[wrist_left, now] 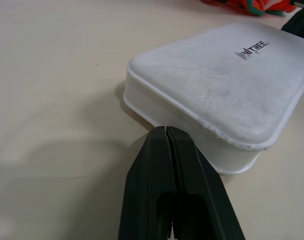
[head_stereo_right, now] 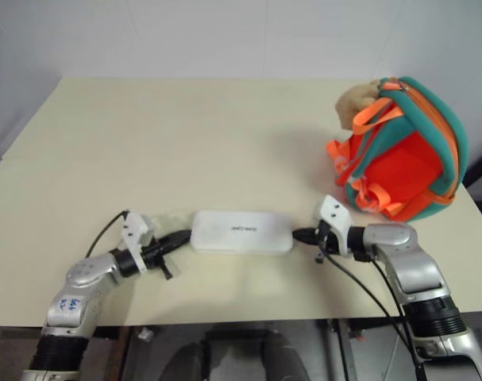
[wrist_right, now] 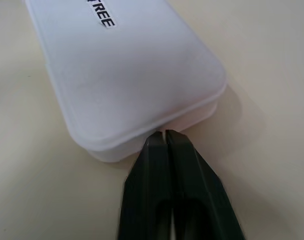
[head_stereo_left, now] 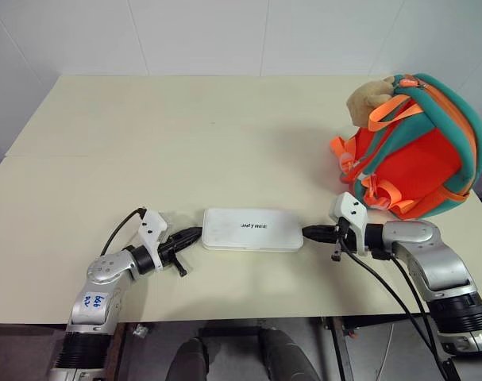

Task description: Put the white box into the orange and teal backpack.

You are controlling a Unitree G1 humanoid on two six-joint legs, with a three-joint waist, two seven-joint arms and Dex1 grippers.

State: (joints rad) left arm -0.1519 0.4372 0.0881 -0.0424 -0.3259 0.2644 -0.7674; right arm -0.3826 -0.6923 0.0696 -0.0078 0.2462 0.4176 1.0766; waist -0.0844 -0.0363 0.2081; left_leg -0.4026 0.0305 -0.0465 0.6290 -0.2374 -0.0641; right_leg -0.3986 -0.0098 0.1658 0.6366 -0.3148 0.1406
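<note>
Item count on the table: one table; one white box; one orange and teal backpack; one tan plush toy attached to the backpack. Grippers: two in total, one left gripper and one right gripper.

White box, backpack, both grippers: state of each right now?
white box: lying flat on the table, lid closed, lettering up, not lifted.
orange and teal backpack: standing on the table at the robot's right, apart from the box; whether it is open I cannot tell.
left gripper: shut, tips at the box's left end.
right gripper: shut, tips at the box's right end.
</note>
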